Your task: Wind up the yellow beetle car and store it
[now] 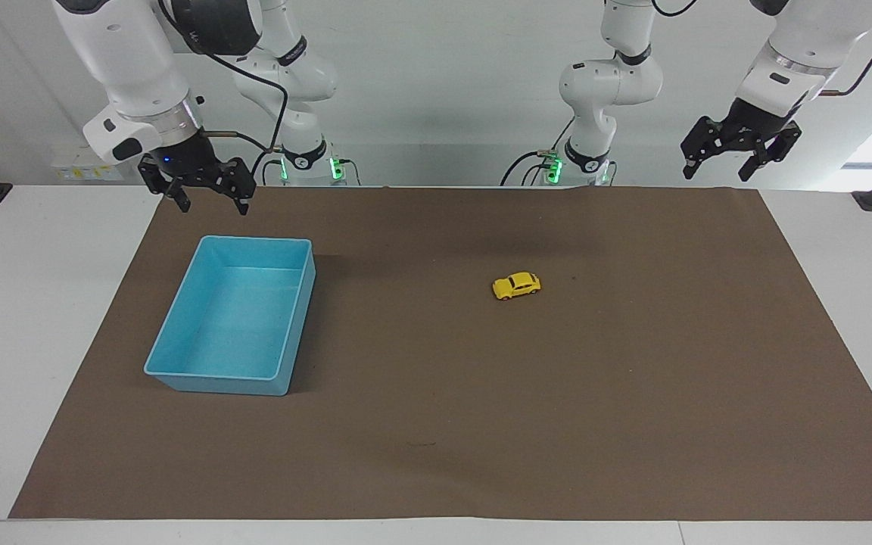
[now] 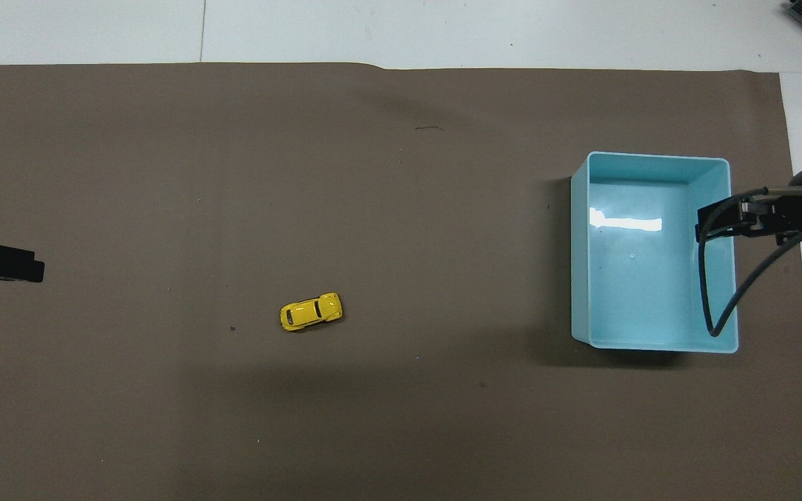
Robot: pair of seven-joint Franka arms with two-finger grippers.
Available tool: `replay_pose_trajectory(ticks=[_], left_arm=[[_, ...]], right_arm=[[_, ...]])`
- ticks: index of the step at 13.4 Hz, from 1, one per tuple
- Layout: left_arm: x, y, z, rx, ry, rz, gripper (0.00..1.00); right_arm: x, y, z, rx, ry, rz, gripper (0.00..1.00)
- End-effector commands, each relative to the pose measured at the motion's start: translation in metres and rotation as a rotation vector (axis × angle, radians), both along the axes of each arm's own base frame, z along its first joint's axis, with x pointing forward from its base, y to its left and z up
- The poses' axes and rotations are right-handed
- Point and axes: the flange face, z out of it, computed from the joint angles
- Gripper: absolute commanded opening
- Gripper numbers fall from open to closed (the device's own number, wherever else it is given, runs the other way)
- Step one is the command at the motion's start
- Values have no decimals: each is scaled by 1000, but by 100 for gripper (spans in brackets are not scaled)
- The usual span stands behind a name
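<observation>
The yellow beetle car (image 1: 516, 286) stands on its wheels on the brown mat, near the middle of the table; it also shows in the overhead view (image 2: 310, 311). The blue bin (image 1: 179, 369) sits empty toward the right arm's end; its rim shows in the overhead view (image 2: 580, 250). My left gripper (image 1: 716, 166) hangs open and empty in the air over the mat's side edge at the left arm's end, well away from the car. My right gripper (image 1: 211, 201) hangs open and empty over the bin.
The brown mat (image 1: 557, 393) covers most of the white table (image 1: 20, 318). A black cable (image 2: 711, 278) from the right arm loops over the bin in the overhead view.
</observation>
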Motion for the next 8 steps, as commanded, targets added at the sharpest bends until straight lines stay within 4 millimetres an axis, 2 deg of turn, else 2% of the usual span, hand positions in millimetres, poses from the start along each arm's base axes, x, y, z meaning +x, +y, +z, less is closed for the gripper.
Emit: replay_pose_trajectory(ticks=[1, 4, 8], left_arm=[[-6, 4, -2, -3, 11, 11, 100], [-6, 4, -7, -2, 20, 16, 100], [-6, -2, -14, 2, 38, 175, 100]], right_arm=[[-3, -2, 4, 17, -4, 12, 100], [-3, -2, 4, 17, -4, 12, 100], [-3, -3, 4, 17, -4, 10, 100]])
